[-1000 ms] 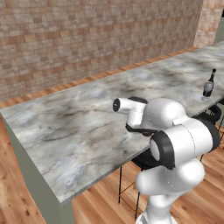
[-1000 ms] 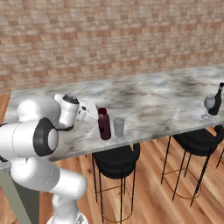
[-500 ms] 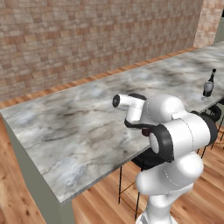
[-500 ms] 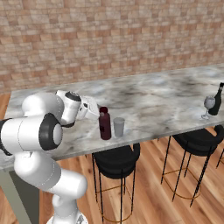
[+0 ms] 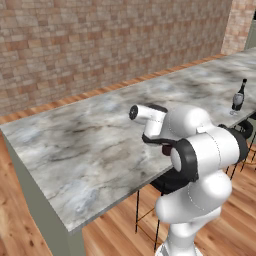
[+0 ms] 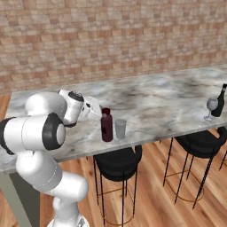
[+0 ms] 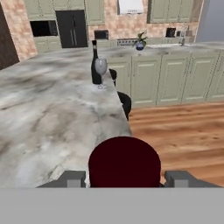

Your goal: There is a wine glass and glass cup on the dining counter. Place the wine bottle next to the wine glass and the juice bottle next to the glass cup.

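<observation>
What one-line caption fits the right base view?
Juice bottle stands beside glass cup on dining counter; wine bottle beside wine glass.

Seen from the left base, the arm's white body hides nearly all of the juice bottle (image 5: 165, 149), leaving only a dark red sliver beneath the wrist; the glass cup is lost behind it. At the counter's far right, the wine glass (image 5: 234, 106) is too faint and small to separate from the wine bottle (image 5: 239, 95). In the right base view, the picture's right edge cuts the wine bottle (image 6: 219, 101). In the hand view, the juice bottle's (image 7: 124, 162) lower body is cut off, and contact with the gripper (image 7: 124, 178) fingertips cannot be told.
</observation>
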{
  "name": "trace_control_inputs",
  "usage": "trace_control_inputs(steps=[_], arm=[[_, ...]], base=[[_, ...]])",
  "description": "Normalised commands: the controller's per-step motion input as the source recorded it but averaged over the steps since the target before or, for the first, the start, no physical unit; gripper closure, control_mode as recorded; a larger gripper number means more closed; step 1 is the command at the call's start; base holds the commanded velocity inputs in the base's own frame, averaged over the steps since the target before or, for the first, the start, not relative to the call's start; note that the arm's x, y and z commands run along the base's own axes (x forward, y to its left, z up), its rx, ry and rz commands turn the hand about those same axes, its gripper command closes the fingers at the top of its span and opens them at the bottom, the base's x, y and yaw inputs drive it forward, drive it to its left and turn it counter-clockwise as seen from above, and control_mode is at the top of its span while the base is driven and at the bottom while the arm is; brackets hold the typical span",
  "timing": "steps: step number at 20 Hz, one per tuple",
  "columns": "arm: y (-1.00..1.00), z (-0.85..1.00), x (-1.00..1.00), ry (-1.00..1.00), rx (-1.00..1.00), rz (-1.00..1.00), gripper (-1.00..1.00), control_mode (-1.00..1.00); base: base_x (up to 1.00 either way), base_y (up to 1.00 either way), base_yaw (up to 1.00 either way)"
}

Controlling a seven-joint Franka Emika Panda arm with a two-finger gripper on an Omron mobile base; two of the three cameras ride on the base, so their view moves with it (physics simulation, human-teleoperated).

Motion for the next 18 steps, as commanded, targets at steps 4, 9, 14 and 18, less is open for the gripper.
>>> trace_control_inputs(steps=[4, 9, 14, 18], arm=[[0.0, -0.22, 0.0, 0.0, 0.02, 0.0, 1.0, -1.0], [0.0, -0.22, 0.0, 0.0, 0.01, 0.0, 1.0, -1.0], [0.0, -0.23, 0.0, 0.0, 0.0, 0.0, 1.0, -1.0], [0.0, -0.21, 0.0, 0.01, 0.0, 0.0, 1.0, -1.0]], base=[[0.0, 0.0, 0.0], [0.0, 0.0, 0.0], [0.0, 0.0, 0.0], [0.0, 0.0, 0.0]])
